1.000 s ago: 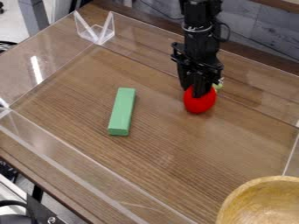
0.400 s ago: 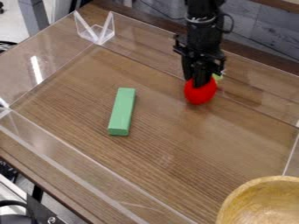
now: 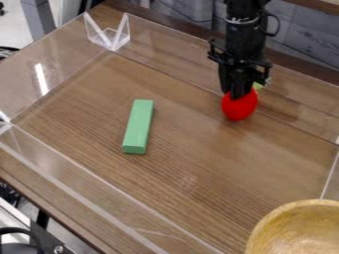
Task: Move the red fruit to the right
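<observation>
The red fruit [image 3: 239, 106] is a small round red piece resting on the wooden table toward the back right. The black gripper [image 3: 240, 91] comes straight down from above and its fingers close around the fruit's top. The upper part of the fruit is hidden behind the fingers. The fruit appears to touch the table surface.
A green rectangular block [image 3: 138, 126] lies left of centre on the table. Clear acrylic walls [image 3: 40, 74] border the table on the left, back and front. The rim of a tan bowl [image 3: 302, 230] shows at the bottom right corner.
The gripper and the red fruit have shifted to the right and slightly back across the table. The green block has stayed put.
</observation>
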Robot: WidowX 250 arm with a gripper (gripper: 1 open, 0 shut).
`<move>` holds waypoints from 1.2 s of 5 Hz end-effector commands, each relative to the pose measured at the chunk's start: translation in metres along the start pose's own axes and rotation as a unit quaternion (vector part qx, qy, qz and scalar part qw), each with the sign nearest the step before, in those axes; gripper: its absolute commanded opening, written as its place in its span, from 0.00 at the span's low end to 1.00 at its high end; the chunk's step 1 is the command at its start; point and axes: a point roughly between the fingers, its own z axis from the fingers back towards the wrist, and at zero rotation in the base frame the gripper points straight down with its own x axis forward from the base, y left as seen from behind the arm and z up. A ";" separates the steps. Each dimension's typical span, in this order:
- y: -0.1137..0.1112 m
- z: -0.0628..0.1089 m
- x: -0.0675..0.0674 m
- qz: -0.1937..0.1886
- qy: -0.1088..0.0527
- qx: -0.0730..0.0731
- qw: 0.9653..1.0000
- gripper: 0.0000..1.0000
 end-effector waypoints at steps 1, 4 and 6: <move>0.004 0.020 0.011 0.009 -0.035 0.006 0.999 1.00; 0.005 0.059 -0.001 0.064 -0.084 0.015 0.994 1.00; -0.001 0.070 -0.031 0.071 -0.085 0.007 0.994 1.00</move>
